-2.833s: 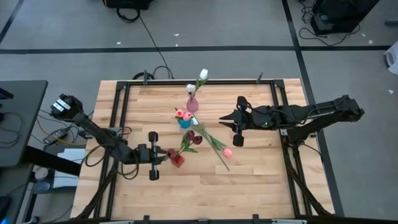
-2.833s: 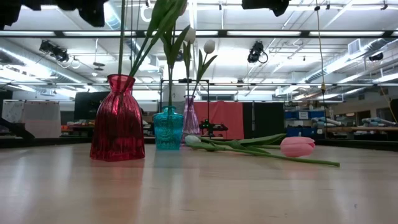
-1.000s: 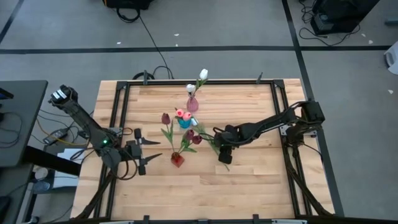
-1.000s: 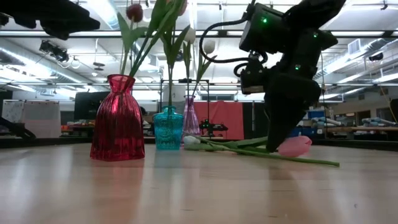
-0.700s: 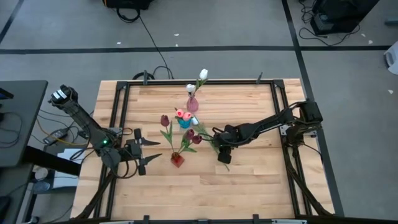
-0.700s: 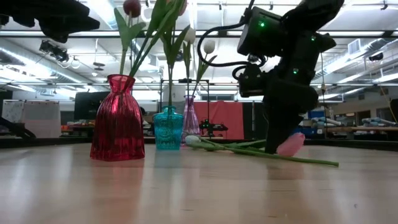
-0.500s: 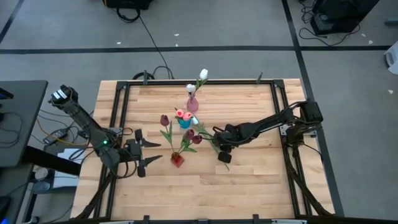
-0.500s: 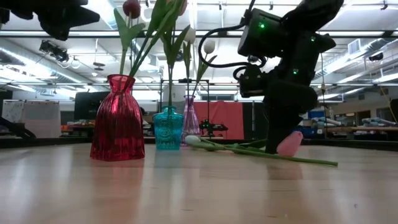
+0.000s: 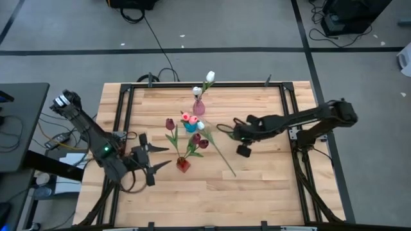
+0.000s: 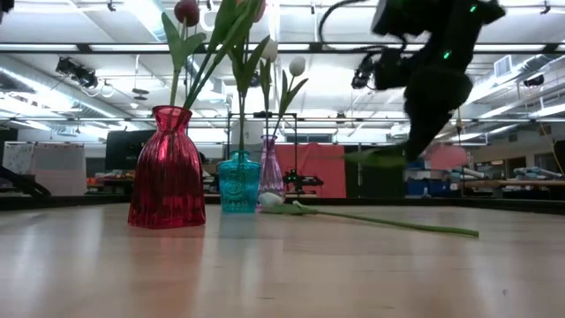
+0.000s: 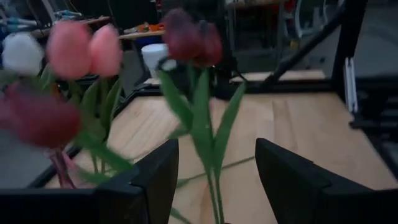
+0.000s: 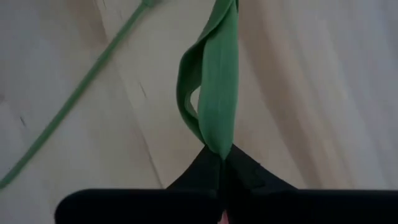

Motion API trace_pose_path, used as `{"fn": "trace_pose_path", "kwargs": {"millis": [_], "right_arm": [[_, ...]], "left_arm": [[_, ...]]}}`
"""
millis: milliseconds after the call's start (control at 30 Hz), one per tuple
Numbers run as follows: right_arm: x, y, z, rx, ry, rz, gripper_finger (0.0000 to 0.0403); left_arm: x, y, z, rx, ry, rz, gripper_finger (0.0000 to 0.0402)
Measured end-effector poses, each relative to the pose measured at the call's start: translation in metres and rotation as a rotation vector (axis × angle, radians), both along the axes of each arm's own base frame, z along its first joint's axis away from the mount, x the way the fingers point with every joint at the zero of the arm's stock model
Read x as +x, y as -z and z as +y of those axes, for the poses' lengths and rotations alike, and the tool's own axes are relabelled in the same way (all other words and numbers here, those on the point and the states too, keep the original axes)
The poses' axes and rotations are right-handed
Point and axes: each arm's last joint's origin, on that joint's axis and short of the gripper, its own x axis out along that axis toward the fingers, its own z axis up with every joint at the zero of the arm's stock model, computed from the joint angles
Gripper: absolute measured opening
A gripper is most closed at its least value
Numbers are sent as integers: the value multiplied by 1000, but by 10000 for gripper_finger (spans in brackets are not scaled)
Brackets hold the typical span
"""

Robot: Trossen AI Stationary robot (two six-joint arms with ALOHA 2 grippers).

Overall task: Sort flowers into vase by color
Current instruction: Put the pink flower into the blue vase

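Pink tulip [image 10: 448,157] held off the bench, right of centre: soft pink head, thin green stem, one long folded green leaf [image 12: 214,93] running from the closed fingertips. Right gripper [image 9: 239,136] clamped on that flower, jaws pressed together on the leaf base, arm reaching in from the right edge.

White tulip [image 10: 267,200] lying flat on the wood near the middle, small pale head just beside the teal vase, long stem trailing toward the front right corner.

Red vase [image 10: 167,168] nearest the front edge, ribbed glass, carrying dark red tulips [image 9: 170,122] on leafy stems that splay apart. Teal vase [image 10: 238,182] behind it, holding pink heads [image 9: 189,118]. Pale pink vase [image 9: 199,108] closest to the back edge, holding white tulips [image 9: 210,77] on upright stems. Three vases in a short row at the bench centre.

Left gripper [image 9: 153,156] hovering over the front left part of the bench [image 9: 263,186], fingers spread wide, nothing between them, pointing toward the red vase.
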Motion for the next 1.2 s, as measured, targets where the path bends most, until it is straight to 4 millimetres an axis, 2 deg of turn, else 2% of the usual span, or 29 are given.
{"fn": "trace_pose_path", "kwargs": {"millis": [167,267,367,500,633,733,933,1200], "right_arm": [[-32,-37,-2,13,39,-71,12],[-51,-62,-2,23,42,-193,13],[-66,-85,-3,32,39,-346,13],[-78,-108,-2,35,-6,-535,13],[-74,-128,0,79,-122,-743,13],[-68,-145,-3,72,-186,-918,13],[-51,-157,-20,91,-181,-1105,13],[-24,-159,-37,216,-213,-1244,13]], "left_arm": [[22,-27,-22,97,13,100,217],[39,-50,-29,161,-12,150,217],[55,-76,-23,199,-68,178,217],[71,-109,-4,226,-80,223,217],[83,-138,17,319,-50,235,217],[93,-149,32,473,-66,282,217],[112,-157,56,834,-101,401,217],[139,-152,63,1254,-75,572,217]]}}
